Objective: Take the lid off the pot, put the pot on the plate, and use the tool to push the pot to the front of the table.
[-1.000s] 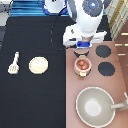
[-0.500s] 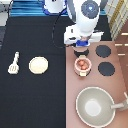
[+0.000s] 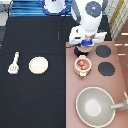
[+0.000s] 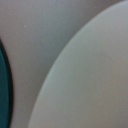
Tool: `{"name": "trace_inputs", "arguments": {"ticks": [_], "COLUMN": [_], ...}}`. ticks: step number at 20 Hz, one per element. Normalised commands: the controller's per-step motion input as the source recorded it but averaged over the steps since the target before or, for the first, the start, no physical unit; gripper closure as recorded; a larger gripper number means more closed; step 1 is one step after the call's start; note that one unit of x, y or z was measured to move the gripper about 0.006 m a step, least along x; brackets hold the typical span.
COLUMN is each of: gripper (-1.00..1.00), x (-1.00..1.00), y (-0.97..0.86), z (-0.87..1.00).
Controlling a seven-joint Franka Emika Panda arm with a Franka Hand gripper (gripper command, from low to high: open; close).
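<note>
Table (image 3: 35, 95) surface, black, fills the exterior view's left; the stove panel (image 3: 120, 85) takes the right, carrying the large grey pan (image 3: 95, 106) near the bottom and two black burners (image 3: 105, 60). My gripper (image 3: 84, 49) hangs over the panel's top end, just above the pot (image 3: 82, 65); it is closed. The pot stands uncovered, reddish inside showing. The plate (image 3: 38, 65) lies on the table, well apart, with the tool (image 3: 14, 63) beside it at the left.
</note>
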Motion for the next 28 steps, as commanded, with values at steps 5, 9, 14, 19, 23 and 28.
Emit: {"name": "trace_inputs", "arguments": {"ticks": [5, 9, 14, 19, 23, 28], "gripper": [1.00, 1.00, -1.00, -1.00, -1.00, -1.00], "x": [0.02, 0.02, 0.00, 0.01, 0.25, 0.59], "y": [-0.01, 0.01, 0.14, 0.19, 0.14, 0.04], "z": [-0.07, 0.03, 0.01, 0.27, 0.85, 0.74]}}
